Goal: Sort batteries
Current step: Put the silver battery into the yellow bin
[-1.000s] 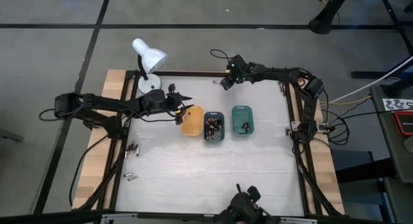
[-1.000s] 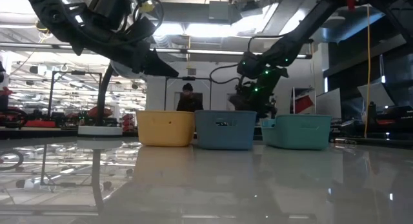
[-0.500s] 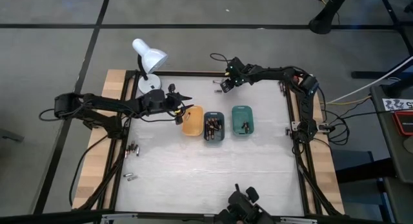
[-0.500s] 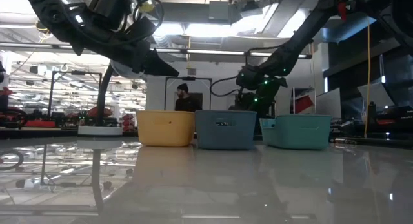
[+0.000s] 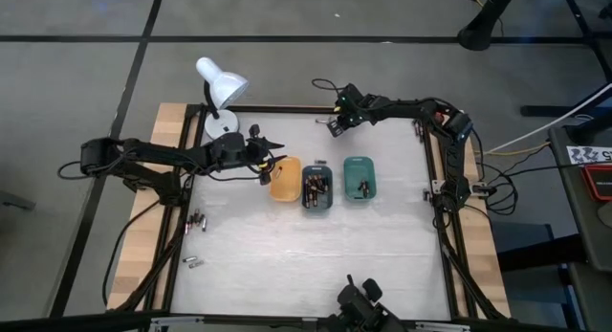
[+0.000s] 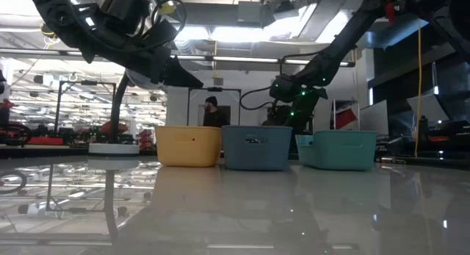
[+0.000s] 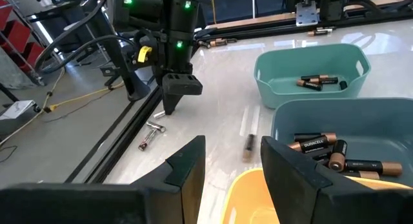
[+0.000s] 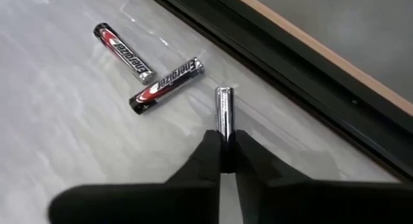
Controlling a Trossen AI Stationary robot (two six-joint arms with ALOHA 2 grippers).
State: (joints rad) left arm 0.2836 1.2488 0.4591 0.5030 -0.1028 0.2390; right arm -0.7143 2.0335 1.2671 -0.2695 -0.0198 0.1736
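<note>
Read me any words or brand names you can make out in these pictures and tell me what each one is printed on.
"Energizer": on the black-and-red battery lying on the table by the right gripper.
"DURACELL": on a copper-topped battery in the blue-grey tray.
Print on the second black-and-red battery: also "Energizer".
Other batteries' labels: too small.

Three trays [image 5: 284, 186], one lamp [image 5: 220, 86], two arms [image 5: 153, 158]; batteries [image 5: 316, 188] too small to count.

The right gripper [image 8: 222, 156] hides the silvery battery's [image 8: 223, 111] lower end (label unreadable).
</note>
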